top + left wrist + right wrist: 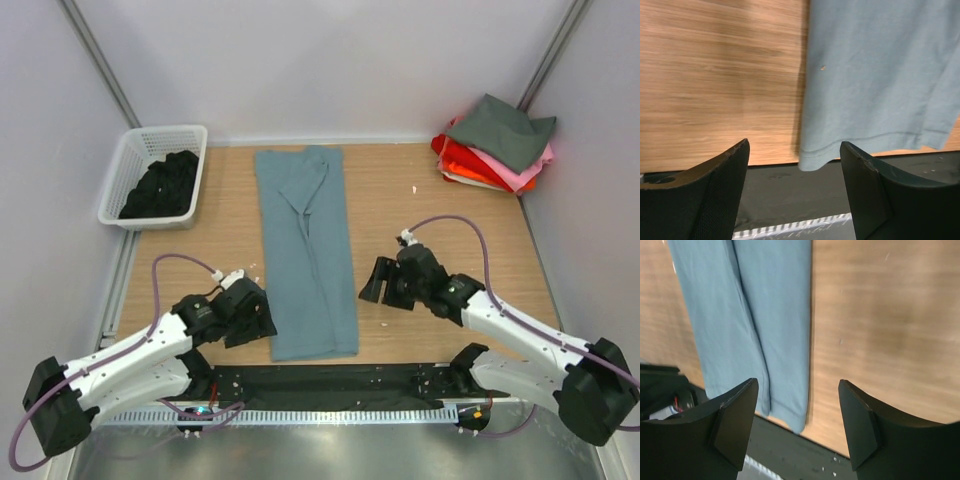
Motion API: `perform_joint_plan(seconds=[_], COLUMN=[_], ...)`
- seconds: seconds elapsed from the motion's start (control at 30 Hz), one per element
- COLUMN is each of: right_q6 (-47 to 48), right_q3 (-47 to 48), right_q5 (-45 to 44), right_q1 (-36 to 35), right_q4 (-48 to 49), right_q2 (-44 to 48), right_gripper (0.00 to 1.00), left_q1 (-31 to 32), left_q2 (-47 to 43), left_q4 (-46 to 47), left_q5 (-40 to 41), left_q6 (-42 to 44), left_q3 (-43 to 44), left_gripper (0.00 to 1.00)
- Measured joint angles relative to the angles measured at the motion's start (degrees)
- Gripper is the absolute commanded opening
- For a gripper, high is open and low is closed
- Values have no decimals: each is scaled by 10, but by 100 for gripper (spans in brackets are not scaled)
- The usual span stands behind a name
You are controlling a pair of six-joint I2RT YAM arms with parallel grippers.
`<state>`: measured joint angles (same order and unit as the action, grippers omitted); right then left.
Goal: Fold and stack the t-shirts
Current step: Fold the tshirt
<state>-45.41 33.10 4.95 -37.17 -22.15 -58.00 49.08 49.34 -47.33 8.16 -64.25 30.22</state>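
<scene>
The blue shirt [305, 250] is lying in the middle of the table [430, 200] as a long narrow strip, already folded lengthwise. Its long axis is running from the far edge to the near edge, and its hem is reaching the near edge. The left gripper [252, 318] is hovering just beside the strip's near left corner, jaws standing apart with nothing between them; in its wrist view that corner is showing ahead of the open fingers [730, 165]. The right gripper [378, 282] is hanging on the other side, a little apart from the strip's right edge and slightly farther from the near end, its jaws also spread and empty. So the shirt is sitting between the two arms, with the left one closer to its corner. The next fold is probably running crosswise, which means each gripper is needing to reach inward for a near corner. A stack [495, 150] of folded shirts is waiting at the far right corner, and a black shirt [165, 185] is sitting in the basket [112, 195] at the far left.
</scene>
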Motion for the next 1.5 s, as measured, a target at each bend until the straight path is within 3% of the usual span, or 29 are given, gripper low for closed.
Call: perform_joint_plan(seconds=[0.13, 0.47, 0.77, 0.93, 1.13, 1.17, 1.23, 1.3, 1.37, 1.5], right_q6=[-43, -149, -173, -173, -171, -171, -170, -168, -168, -169], right_q3=[-37, -89, -78, -78, -78, -78, -78, -79, -80, -81], right_q5=[-13, -75, -96, -102, -104, -104, -104, -104, -105, -109], right_q1=[-75, -257, -286, -287, -287, -287, -287, -287, -287, -287], right_q4=[-6, 12, 65, 67, 67, 67, 67, 67, 67, 58], right_q2=[27, -18, -73, -76, -80, -82, -84, -84, -83, -73], right_gripper=[67, 57, 49, 39, 28, 26, 24, 14, 2, 1], left_q1=[7, 74, 121, 132, 144, 144, 144, 145, 146, 150], left_q2=[-31, -14, -10, 19, 58, 64, 75, 86, 96, 105], left_q4=[29, 59, 77, 93, 116, 120, 127, 135, 141, 139], left_q5=[-10, -17, -12, -11, 3, 4, 12, 15, 16, 17], left_q6=[-20, -76, -122, -135, -148, -149, -150, -153, -150, -149], left_q3=[-22, -59, -75, -72, -63, -62, -61, -59, -54, -47], left_gripper=[73, 70, 68, 62, 44, 32, 22, 3, 0, 0])
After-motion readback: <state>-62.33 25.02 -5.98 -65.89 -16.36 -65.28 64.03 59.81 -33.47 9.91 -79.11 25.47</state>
